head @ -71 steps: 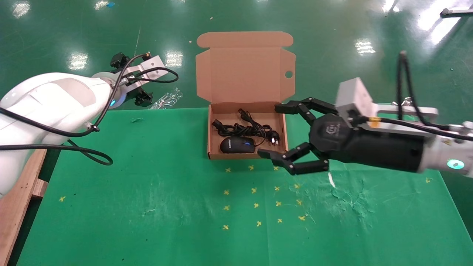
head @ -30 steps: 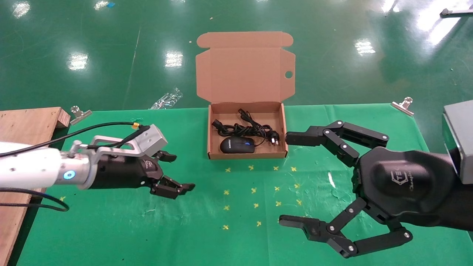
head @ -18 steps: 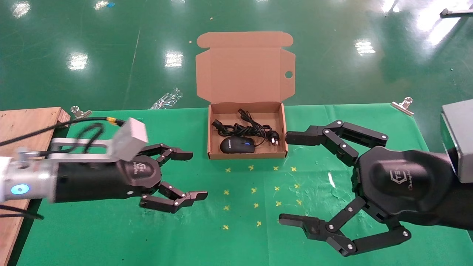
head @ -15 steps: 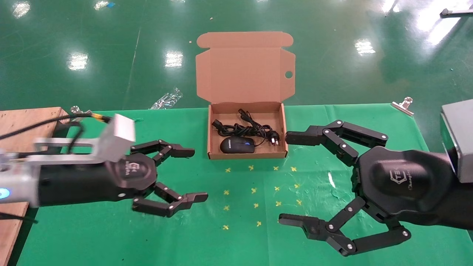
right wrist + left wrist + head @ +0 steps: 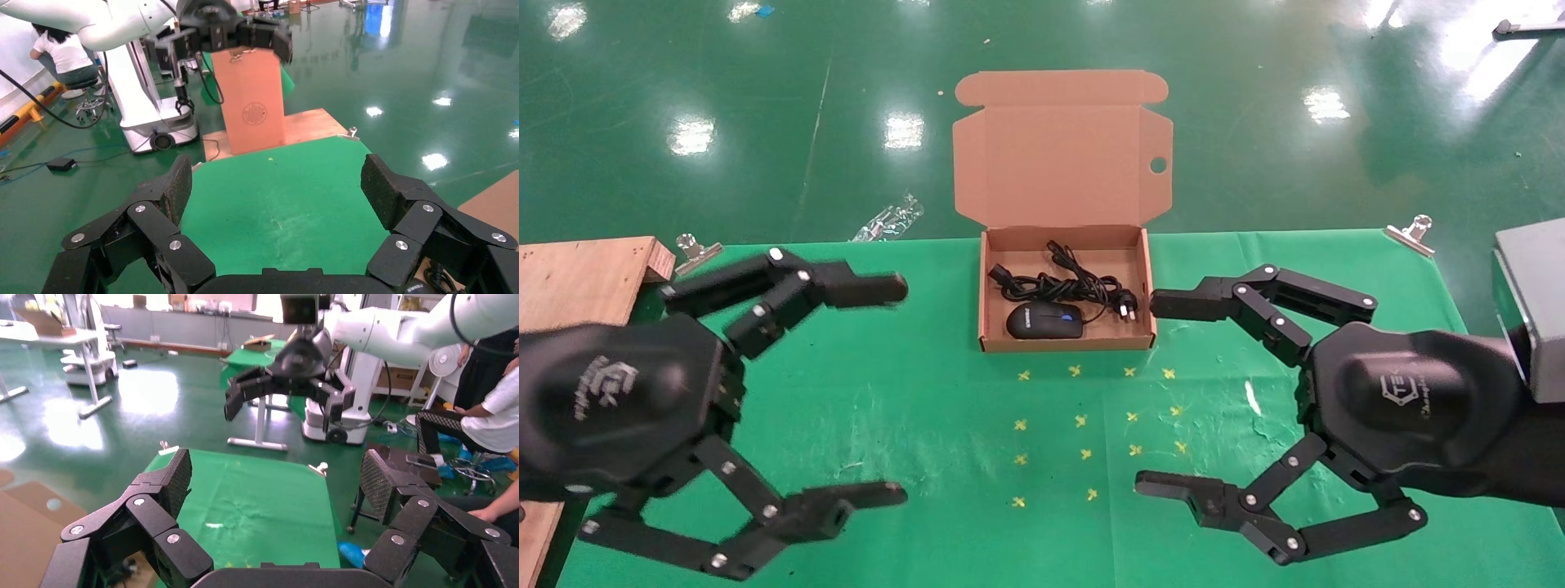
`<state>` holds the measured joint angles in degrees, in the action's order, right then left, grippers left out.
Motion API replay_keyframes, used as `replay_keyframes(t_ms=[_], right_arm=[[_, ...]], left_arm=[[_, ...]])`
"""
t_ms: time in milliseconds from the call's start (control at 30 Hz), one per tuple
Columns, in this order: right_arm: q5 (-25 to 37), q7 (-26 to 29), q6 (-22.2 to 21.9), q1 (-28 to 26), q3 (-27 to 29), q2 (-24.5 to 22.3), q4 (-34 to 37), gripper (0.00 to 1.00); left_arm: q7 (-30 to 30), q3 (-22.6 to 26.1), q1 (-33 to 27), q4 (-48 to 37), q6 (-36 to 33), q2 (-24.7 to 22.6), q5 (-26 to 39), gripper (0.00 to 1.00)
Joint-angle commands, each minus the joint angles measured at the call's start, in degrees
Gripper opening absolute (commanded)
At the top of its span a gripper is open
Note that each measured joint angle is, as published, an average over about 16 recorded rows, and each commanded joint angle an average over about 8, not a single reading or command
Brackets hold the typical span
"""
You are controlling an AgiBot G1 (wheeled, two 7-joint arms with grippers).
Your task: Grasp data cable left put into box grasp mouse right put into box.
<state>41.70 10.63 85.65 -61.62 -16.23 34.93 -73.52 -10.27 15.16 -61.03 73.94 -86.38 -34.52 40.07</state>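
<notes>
Looking at it, you're hovering both the left gripper and right gripper wide open, fingers empty, while the data cable and mouse are already sitting in the box ahead, between them.

Bright overhead light, floor glare, left gripper blurred.

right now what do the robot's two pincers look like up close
Both match: the left pincer and right pincer are matte black, each with a rounded palm housing bearing a pale embossed logo. Two jointed linkage fingers are pinned with silver rivets, and the wrist views show cross-hatched grip pads. A grey metal block sits behind the right one.
</notes>
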Motion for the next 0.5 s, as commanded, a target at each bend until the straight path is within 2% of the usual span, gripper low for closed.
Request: replay_keyframes(t_ms=[33, 500], right_arm=[[0.0, 0.0, 0.0, 0.0, 0.0, 0.0, 0.0, 1.00], [0.0, 0.0, 0.0, 0.0, 0.0, 0.0, 0.0, 1.00]], left_arm=[[0.9, -1.1, 0.7, 0.5, -0.9, 0.6, -2.3, 1.00], [-0.2, 0.4, -0.2, -0.1, 0.3, -0.2, 0.7, 1.00]])
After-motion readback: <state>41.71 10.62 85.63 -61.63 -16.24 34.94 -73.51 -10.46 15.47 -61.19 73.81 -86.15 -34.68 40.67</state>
